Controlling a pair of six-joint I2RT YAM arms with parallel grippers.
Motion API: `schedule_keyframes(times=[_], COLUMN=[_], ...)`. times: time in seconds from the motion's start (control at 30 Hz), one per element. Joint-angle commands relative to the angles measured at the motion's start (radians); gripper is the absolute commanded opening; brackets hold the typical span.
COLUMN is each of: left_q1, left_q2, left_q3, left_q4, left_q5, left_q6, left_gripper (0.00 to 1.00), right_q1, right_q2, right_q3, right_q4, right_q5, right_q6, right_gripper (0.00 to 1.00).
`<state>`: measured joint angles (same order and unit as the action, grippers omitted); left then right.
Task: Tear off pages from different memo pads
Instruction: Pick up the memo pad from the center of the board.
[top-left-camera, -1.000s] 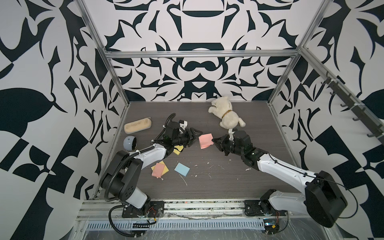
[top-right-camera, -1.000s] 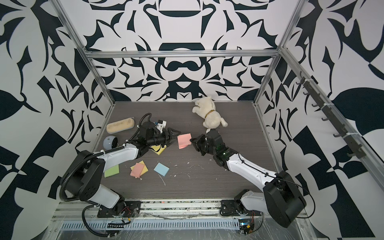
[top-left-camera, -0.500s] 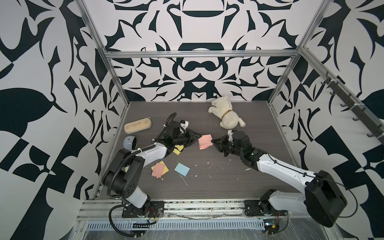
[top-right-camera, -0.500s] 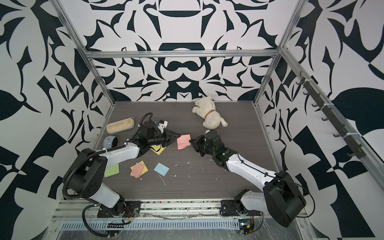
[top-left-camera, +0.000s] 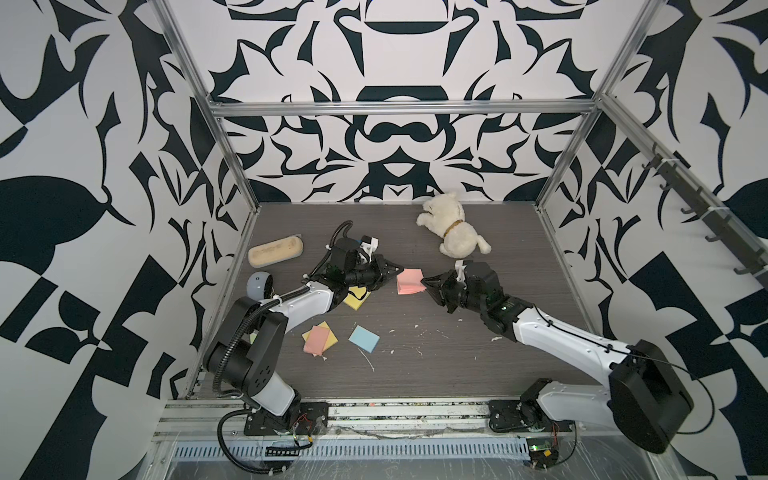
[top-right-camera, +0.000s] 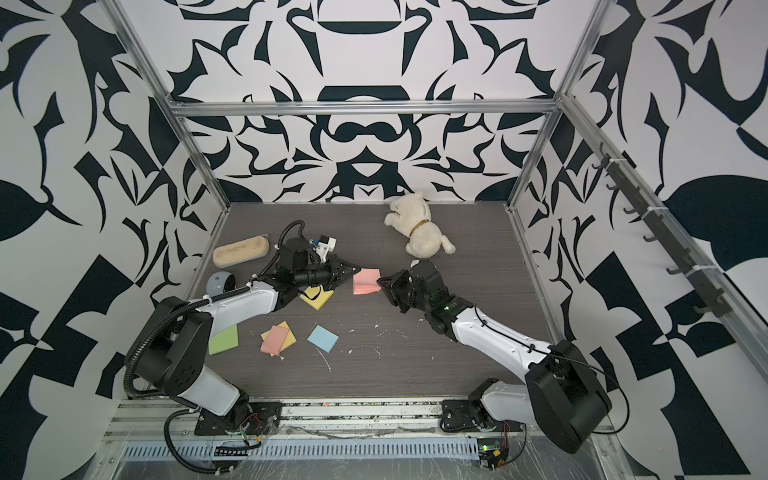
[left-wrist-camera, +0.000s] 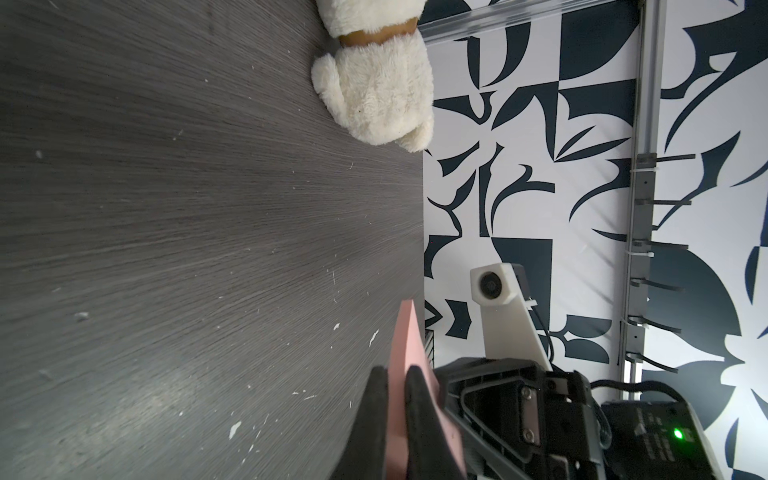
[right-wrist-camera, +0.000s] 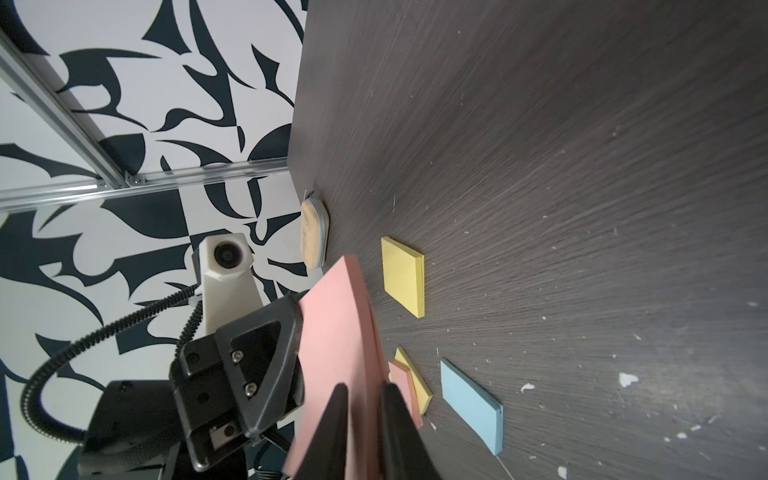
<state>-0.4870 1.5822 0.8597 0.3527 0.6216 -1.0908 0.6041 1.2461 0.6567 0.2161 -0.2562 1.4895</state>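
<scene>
Since a second ago my left gripper (top-left-camera: 400, 268) has closed; its fingers (left-wrist-camera: 376, 399) now pinch one edge of the pink memo pad (top-left-camera: 409, 281), which is held off the table (top-left-camera: 457, 374), mid-table between both arms; the right gripper (top-left-camera: 424, 283) straddles the opposite edge, jaws a little apart, and I cannot tell whether it grips; the yellow memo pad (top-left-camera: 357, 298) lies flat under my left arm; the blue memo pad (top-left-camera: 364, 338) lies nearer the front.
</scene>
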Motion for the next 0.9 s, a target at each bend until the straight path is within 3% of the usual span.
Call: schedule_keyframes(times=[0.0, 0.13, 0.37, 0.6, 0.87], left_q1=[0.051, 0.077, 0.055, 0.020, -0.007], left_q2=[-0.004, 0.019, 0.041, 0.046, 0.038], left_q3=[0.086, 0.196, 0.241, 0.250, 0.237], left_q4=[-0.211, -0.499, -0.629, -0.658, -0.650], left_q5=[0.042, 0.078, 0.155, 0.182, 0.191], left_q6=[0.072, 0.166, 0.191, 0.244, 0.274], left_gripper=[0.00, 0.00, 0.00, 0.00, 0.00], right_q1=[0.002, 0.006, 0.154, 0.263, 0.294], right_q2=[-0.056, -0.095, -0.013, 0.102, 0.161], right_q3=[0.025, 0.148, 0.405, 0.562, 0.630], right_q4=[-0.100, -0.491, -0.850, -0.979, -1.000], right_q5=[-0.026, 0.034, 0.151, 0.158, 0.184], right_q6=[-0.145, -0.504, -0.959, -1.124, -1.160], right_gripper=[0.33, 0.39, 0.52, 0.53, 0.55])
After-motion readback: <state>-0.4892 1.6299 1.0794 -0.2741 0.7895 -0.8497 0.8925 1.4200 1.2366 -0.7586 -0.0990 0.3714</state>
